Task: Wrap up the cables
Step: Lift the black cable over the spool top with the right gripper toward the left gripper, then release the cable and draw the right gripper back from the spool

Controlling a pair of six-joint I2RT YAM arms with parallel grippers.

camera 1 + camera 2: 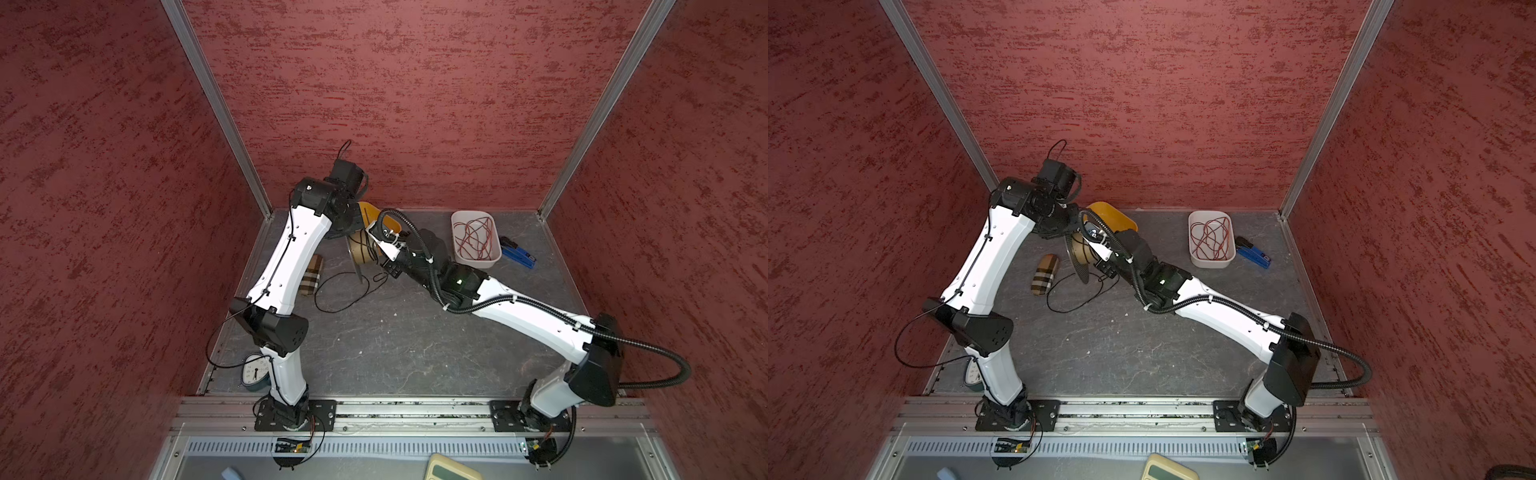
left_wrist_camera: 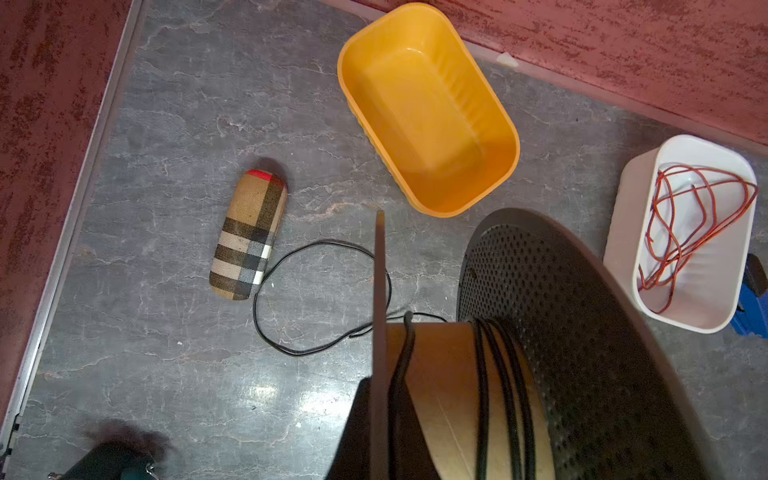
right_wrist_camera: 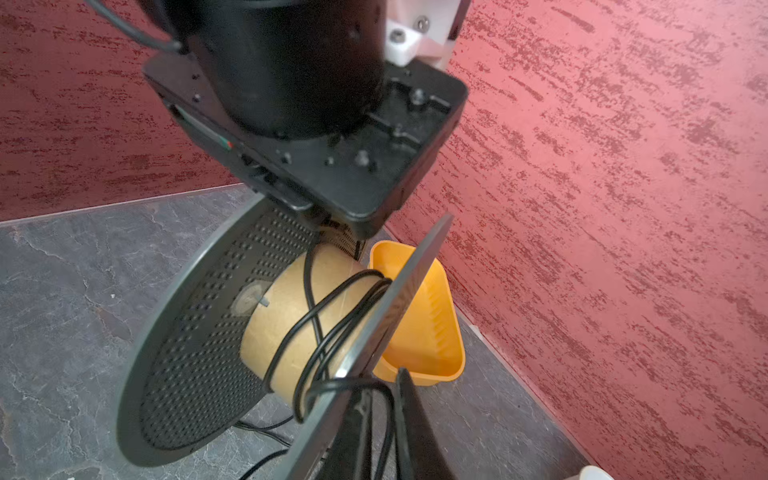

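Cable point(image 2: 505, 386) is sitting a few turns round the spool point(image 2: 440, 374), rest looping on the worktop point(image 2: 166, 353), left jaws are clamping the spool rim, right jaws I can't tell, so it's looking mid-wrap and needing another taut turn

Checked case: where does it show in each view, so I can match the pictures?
In a top view: the checked case lies left of the spool, partly behind the white arm.
In a top view: fully visible, left of the spool.
Left wrist view: on the floor, beside the loose cable.
Right wrist view: not in it.
Shared landmark: the spool, seen in all four views.
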